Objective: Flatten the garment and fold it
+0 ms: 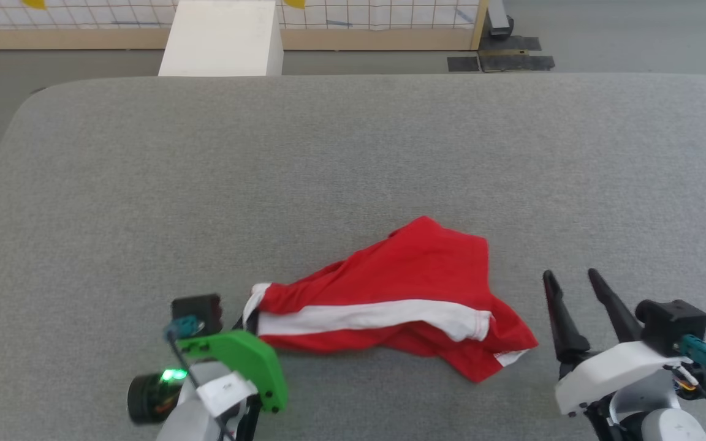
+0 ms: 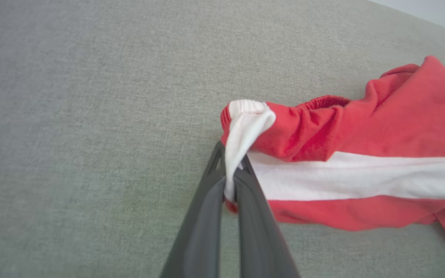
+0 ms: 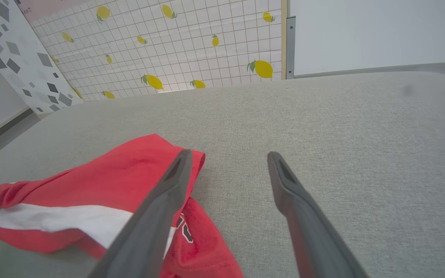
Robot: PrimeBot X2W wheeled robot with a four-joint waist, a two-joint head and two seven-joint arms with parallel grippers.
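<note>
Your left gripper (image 2: 230, 181) is pinching the shorts (image 1: 402, 288) at the white-striped waistband corner, jaws closed tight on a thin fold. The shorts are lying crumpled on the near part of the grey pad (image 1: 353, 153), between both grippers, with fabric bunching under at the right end. Your right gripper (image 1: 570, 275) is hovering just beside that end, fingers spread wide, holding nothing. Watch the pinch: it is taking only a sliver of cloth, so a sharp pull is risking a slip. With the right end lying loose, dragging leftward is likely sliding the whole bundle instead of spreading it. The pinch may also be catching both layers, leaving the waistband twisted.
</note>
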